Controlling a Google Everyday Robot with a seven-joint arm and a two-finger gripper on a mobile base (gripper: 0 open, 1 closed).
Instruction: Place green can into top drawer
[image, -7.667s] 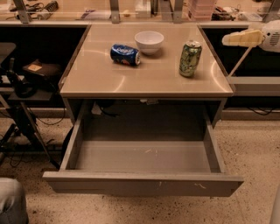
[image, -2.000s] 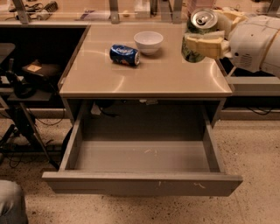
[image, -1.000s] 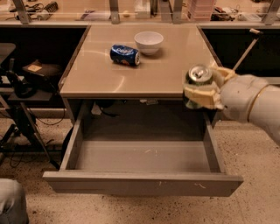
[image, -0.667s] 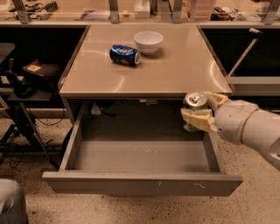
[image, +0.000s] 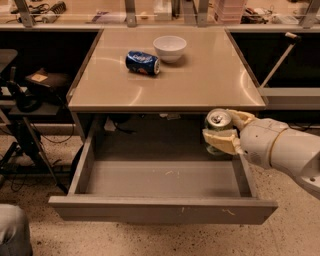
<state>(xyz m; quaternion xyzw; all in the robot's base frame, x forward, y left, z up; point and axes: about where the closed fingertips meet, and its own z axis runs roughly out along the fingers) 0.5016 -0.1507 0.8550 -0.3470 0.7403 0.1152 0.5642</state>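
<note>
And down it comes! The green can (image: 218, 119) has left its spot on the right of the tabletop (image: 210, 80). It has been lifted clear and swung forward over the front edge. Over the last second it has dropped again, and now it hangs just below that edge, over the right rear part of the top drawer (image: 160, 210). The drawer stands pulled fully out, its grey floor bare. That means the carry looks all but finished; my read is that only the final lowering and the release remain.

Now the gripper (image: 220, 132), reaching in from the right on its bulky white arm. The jaws are clamped on the can's body, open only as wide as the can itself, pale fingers (image: 220, 142) wrapped around its sides. The can sits upright, silver top and pull tab facing up. Its base does not touch the drawer floor yet; it hangs clear above it, close to the right wall.

Back on the tabletop, the blue soda can (image: 142, 63) lies on its side beside the white bowl (image: 170, 47), both untouched.
</note>
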